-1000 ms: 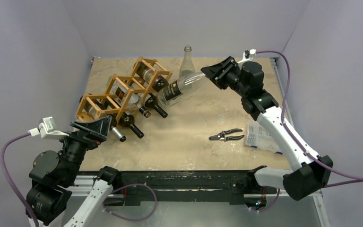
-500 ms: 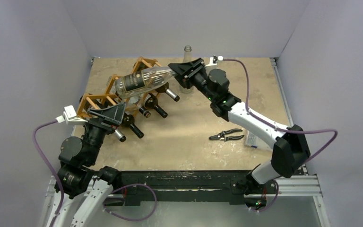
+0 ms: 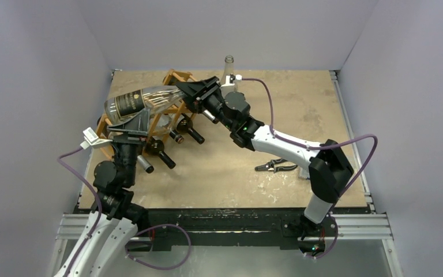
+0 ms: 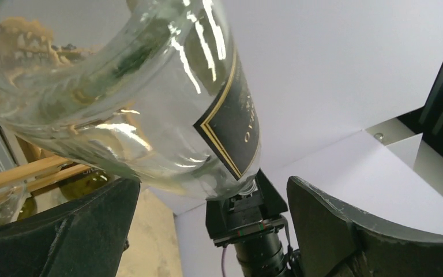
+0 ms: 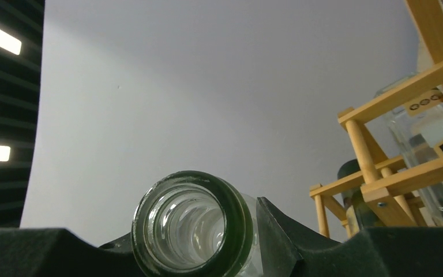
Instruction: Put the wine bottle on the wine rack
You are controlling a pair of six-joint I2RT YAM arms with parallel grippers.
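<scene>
A clear glass wine bottle (image 3: 141, 101) with a black label hangs tilted over the left part of the wooden wine rack (image 3: 176, 76), base to the left. My right gripper (image 3: 189, 92) is shut on its neck; the right wrist view shows the bottle's mouth (image 5: 187, 228) between the fingers (image 5: 288, 242) and the rack's bars (image 5: 392, 173) at the right. My left gripper (image 3: 130, 122) is raised just under the bottle's base and is open. From the left wrist the bottle's body (image 4: 121, 98) fills the view above the wide-apart fingers (image 4: 69, 231), which do not touch it.
Several dark bottles lie in the rack with their necks (image 3: 162, 157) poking toward the front. An empty clear bottle (image 3: 228, 68) stands at the back of the table. Black pliers (image 3: 276, 166) lie right of centre, under the right arm.
The right arm has carried the bottle from the table's middle leftward over the rack. The left arm has moved level and brought its open gripper under the bottle's base.
</scene>
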